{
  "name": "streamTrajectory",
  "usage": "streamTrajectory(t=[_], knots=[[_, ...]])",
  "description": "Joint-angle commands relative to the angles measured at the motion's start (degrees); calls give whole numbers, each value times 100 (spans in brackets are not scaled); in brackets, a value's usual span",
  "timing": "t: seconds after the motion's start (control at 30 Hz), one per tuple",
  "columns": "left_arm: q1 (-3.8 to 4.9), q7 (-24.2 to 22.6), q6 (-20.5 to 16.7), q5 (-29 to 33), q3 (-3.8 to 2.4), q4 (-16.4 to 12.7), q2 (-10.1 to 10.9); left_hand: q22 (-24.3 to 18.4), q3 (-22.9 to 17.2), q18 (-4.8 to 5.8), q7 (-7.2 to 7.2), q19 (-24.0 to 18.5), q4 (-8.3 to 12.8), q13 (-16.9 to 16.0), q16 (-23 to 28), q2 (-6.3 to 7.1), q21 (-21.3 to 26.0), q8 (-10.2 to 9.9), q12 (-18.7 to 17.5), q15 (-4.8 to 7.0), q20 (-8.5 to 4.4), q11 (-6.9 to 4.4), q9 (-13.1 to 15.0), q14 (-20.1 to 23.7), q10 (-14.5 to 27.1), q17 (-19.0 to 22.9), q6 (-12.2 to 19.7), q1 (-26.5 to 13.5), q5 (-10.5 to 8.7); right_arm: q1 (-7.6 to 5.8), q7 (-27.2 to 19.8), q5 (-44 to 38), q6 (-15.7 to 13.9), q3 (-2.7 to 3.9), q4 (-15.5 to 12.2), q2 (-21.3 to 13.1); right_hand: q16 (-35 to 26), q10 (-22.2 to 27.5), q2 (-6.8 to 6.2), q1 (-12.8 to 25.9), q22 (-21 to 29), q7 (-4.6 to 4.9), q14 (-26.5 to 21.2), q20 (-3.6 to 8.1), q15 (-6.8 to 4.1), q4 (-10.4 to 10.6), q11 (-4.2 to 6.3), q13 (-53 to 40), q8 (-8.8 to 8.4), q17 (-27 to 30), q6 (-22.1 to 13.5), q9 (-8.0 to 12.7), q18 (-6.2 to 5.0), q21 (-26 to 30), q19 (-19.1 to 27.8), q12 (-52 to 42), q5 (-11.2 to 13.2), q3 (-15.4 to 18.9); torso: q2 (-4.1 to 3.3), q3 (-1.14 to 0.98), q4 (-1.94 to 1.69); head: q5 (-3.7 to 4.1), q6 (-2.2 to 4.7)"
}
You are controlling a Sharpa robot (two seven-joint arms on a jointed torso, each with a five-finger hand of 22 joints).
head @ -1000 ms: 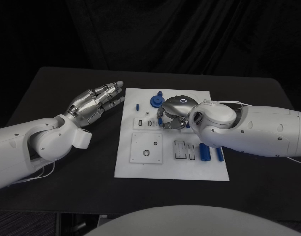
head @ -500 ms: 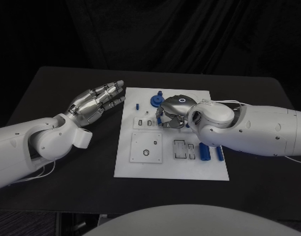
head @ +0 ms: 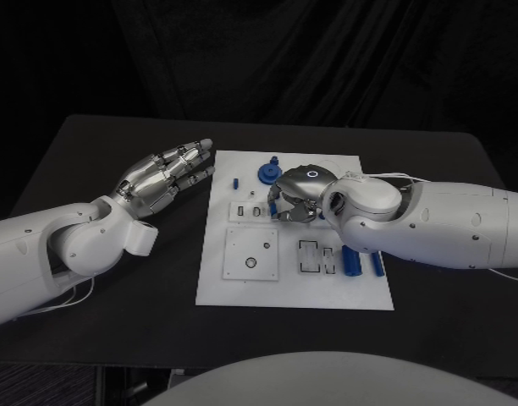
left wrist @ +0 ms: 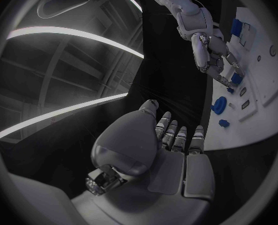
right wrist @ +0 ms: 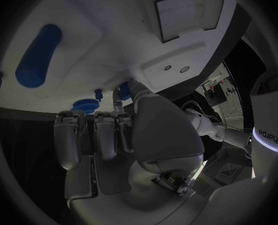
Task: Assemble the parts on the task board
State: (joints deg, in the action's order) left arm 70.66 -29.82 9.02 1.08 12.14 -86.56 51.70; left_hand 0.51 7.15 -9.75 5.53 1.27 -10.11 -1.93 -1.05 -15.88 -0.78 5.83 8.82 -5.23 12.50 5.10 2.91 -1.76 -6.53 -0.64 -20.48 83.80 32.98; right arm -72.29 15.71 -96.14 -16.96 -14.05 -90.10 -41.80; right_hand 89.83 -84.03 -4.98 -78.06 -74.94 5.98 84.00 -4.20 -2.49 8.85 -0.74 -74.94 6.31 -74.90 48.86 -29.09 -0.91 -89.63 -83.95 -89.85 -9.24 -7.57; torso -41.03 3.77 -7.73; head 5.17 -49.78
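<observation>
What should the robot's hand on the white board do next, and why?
Probably let go of a small blue part. The right hand is down over the middle of the board, fingers curled around one of the blue parts. The left hand waits open beside the board.

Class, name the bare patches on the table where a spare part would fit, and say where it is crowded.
Free: black table beyond the right arm, and the strip behind the task board. Crowded: the board's middle under the right hand, and its left edge by the left hand.
</observation>
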Motion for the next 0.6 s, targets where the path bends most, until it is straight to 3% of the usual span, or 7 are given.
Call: streamTrajectory(t=[0.03, 0.37, 0.6], knots=[[-10, -39, 74, 18, -5, -5, -4, -4, -23, -71, 6, -15, 4, 7, 11, 18, 14, 3, -12, -43, 40, 8, -8, 9, 21, 2, 63, -58, 26, 22, 132, -38, 81, -9, 14, 0, 17, -597, -6, 78, -1487, 9, 600, -35, 60, 27, -44, -1506, -41, -1510, -63, 10, 76, 7, -566, -15, 130, 56, 0, 1, -1, 2, 1], [-11, -43, 66, 18, -5, -1, 9, -4, -23, -71, 6, -15, 4, 7, 11, 18, 14, 3, -12, -43, 40, 8, -8, 9, 21, 2, 63, -58, 26, 22, 60, -39, -244, -9, 18, -35, 17, -597, -71, 117, -1489, 25, 600, -53, 77, 142, -63, -1506, -158, -1510, -271, 15, 78, 3, -571, -15, 368, 147, 0, 1, -4, 7, 5], [-12, -117, -61, -25, -5, -28, 28, -3, -27, -71, 4, -13, 10, 8, 11, 24, 13, 8, -14, -39, 39, 3, -6, 9, 26, 2, 49, -63, 24, 9, -195, -39, -983, -5, -84, -167, 17, -597, -225, 125, -1484, 12, 600, -58, 79, 392, -60, -1506, -258, -1510, -604, 93, 74, 15, -560, -15, 623, 227, 2, 2, 4, -38, 40]])
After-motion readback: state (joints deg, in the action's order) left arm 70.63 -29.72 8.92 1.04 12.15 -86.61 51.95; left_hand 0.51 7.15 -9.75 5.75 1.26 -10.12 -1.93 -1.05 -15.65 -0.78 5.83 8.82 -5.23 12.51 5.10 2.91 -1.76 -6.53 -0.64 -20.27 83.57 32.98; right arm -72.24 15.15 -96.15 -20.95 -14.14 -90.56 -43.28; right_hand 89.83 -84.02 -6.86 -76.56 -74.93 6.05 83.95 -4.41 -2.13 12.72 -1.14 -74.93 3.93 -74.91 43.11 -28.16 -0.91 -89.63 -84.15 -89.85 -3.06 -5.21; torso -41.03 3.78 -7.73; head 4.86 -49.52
